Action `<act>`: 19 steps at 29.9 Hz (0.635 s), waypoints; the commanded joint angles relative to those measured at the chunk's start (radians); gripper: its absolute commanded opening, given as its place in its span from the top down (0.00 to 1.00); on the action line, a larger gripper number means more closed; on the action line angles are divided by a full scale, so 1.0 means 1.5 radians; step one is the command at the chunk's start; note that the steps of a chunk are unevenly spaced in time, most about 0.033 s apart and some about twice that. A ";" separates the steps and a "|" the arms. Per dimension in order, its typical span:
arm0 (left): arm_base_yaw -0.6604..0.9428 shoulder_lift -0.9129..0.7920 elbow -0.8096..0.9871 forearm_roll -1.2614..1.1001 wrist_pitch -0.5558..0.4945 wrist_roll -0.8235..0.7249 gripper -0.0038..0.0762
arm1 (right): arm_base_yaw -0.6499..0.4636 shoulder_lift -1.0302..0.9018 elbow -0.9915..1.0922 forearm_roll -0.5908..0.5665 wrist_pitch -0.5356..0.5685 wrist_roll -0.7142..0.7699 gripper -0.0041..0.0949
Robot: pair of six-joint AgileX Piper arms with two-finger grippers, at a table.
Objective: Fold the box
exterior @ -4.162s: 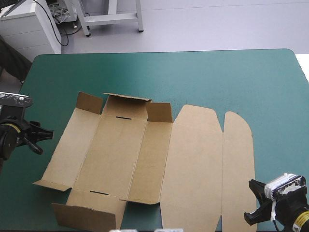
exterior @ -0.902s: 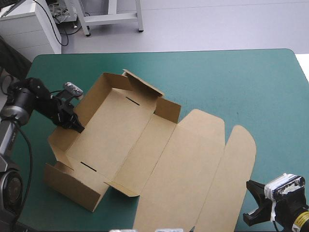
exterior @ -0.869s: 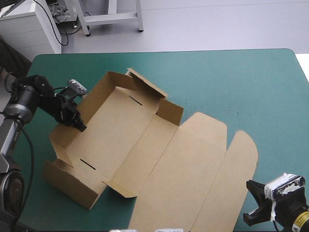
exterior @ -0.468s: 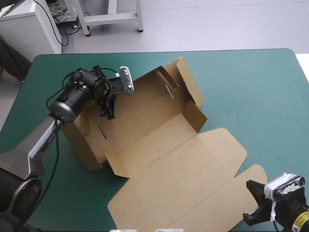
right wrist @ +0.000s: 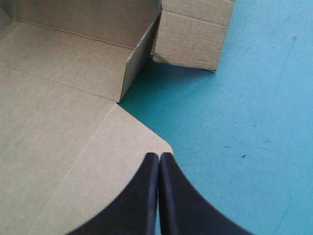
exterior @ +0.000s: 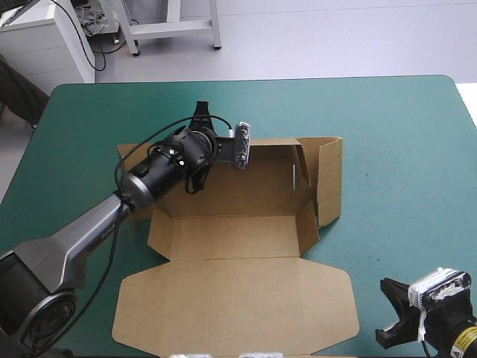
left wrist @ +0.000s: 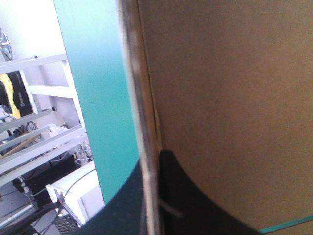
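Brown box (exterior: 238, 224), walls raised, lid flat; left fingers (left wrist: 188, 200) apparently pinch its wall, right fingers (right wrist: 144, 196) clenched.

— What do we see besides the work itself?
— We see the table (exterior: 402, 134), under its teal-green cover (right wrist: 244, 122).
— Anything on the cover?
— We make out a few small dark specks (right wrist: 243, 156) on it, and the table's far corners are rounded
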 commanded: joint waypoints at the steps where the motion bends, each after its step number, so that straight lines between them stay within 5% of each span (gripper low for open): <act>1: -0.043 -0.047 -0.003 0.043 -0.021 -0.016 0.96 | -0.006 0.007 -0.016 -0.006 -0.047 -0.003 0.98; 11: -0.102 -0.155 0.217 0.248 -0.144 -0.134 0.96 | -0.006 0.007 -0.016 -0.006 -0.050 -0.003 0.98; 19: -0.102 -0.179 0.271 0.272 -0.126 -0.154 0.96 | -0.006 0.007 -0.016 -0.023 -0.070 0.000 0.98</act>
